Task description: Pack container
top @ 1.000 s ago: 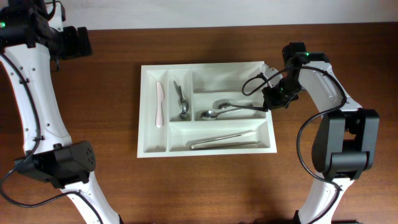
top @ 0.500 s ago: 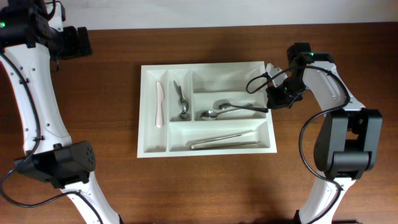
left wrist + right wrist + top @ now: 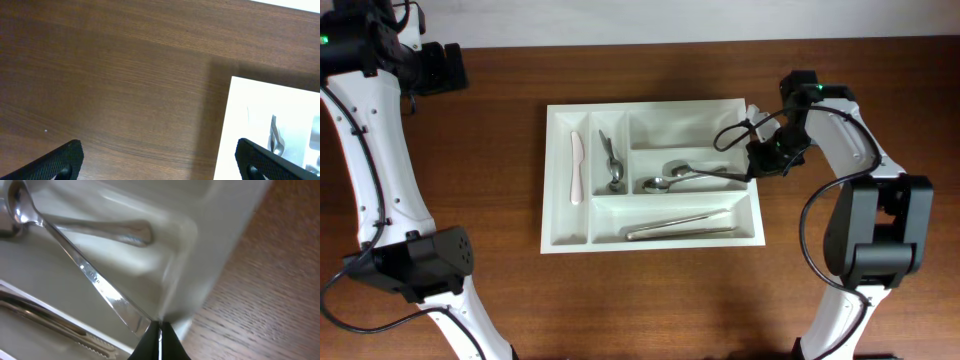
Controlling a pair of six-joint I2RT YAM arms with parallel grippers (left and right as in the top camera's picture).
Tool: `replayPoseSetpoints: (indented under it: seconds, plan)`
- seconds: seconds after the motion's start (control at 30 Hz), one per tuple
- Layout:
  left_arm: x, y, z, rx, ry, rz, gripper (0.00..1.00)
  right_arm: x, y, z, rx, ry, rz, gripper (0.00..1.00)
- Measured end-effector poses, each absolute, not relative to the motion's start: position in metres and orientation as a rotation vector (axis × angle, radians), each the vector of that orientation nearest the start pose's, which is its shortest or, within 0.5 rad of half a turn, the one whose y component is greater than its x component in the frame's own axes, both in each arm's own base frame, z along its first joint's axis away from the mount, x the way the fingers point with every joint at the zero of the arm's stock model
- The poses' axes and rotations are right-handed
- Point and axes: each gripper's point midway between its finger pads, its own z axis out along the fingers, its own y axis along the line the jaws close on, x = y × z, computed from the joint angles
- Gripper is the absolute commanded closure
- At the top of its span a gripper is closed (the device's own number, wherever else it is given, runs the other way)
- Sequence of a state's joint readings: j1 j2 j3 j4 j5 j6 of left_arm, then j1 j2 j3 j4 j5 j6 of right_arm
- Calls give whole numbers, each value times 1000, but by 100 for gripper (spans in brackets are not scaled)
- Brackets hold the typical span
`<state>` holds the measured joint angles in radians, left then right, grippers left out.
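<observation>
The white container [image 3: 650, 104] lies mid-table with five compartments. Its middle right compartment holds two metal spoons [image 3: 695, 178]. My right gripper [image 3: 757, 165] is at the container's right rim [image 3: 200, 270], its fingers pressed together. In the right wrist view [image 3: 160, 325] the end of one spoon's handle [image 3: 90, 272] touches the fingertips at the rim. My left gripper [image 3: 445, 68] is open and empty at the far left, away from the container. In the left wrist view [image 3: 160, 155] it hangs over bare wood beside the container's corner [image 3: 260, 100].
A white knife [image 3: 576, 167] lies in the left narrow compartment and a metal utensil [image 3: 611, 160] in the second one. Metal tongs [image 3: 680, 225] lie in the near wide compartment. The far right compartment [image 3: 685, 125] holds nothing.
My right gripper drew back a little to the right, then settled at the container's right rim. The spoons and my left arm have not moved.
</observation>
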<state>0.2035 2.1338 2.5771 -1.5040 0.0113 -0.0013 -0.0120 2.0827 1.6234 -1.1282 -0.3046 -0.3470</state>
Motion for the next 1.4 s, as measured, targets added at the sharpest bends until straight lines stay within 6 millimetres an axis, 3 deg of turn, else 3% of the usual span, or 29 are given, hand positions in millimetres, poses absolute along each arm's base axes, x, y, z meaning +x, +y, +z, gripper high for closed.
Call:
replayPoseSetpoints:
  seconds: [0.23, 0.33, 0.43, 0.63, 0.67, 0.7, 0.77, 0.93, 1.07, 1.33, 1.4]
  plan:
    - [467, 94, 281, -265, 2619, 54, 1, 395, 86, 52, -637, 2978, 477, 96]
    - [467, 94, 281, -265, 2619, 55, 1, 395, 85, 52, -630, 2977, 477, 96]
    - [467, 94, 281, -265, 2619, 55, 1, 398, 71, 52, -552, 2989, 481, 96]
    - [467, 94, 281, -265, 2619, 54, 1, 397, 12, 52, -325, 3029, 481, 95]
    - [467, 94, 281, -265, 2619, 54, 1, 396, -4, 51, -272, 3037, 463, 88]
    - [467, 94, 281, -265, 2619, 55, 1, 395, -22, 50, -220, 3046, 428, 54]
    - [467, 94, 281, -265, 2619, 55, 1, 392, -48, 49, -175, 3057, 364, 38]
    - [467, 94, 281, -265, 2619, 55, 1, 397, -104, 47, -75, 3022, 215, 33]
    - [467, 94, 281, -265, 2619, 55, 1, 403, -129, 47, -136, 2984, 109, 31]
    - [467, 94, 281, -265, 2619, 55, 1, 440, -155, 54, -375, 2829, -102, 32]
    - [467, 94, 281, -265, 2619, 54, 1, 443, -157, 47, -426, 2822, -117, 33]
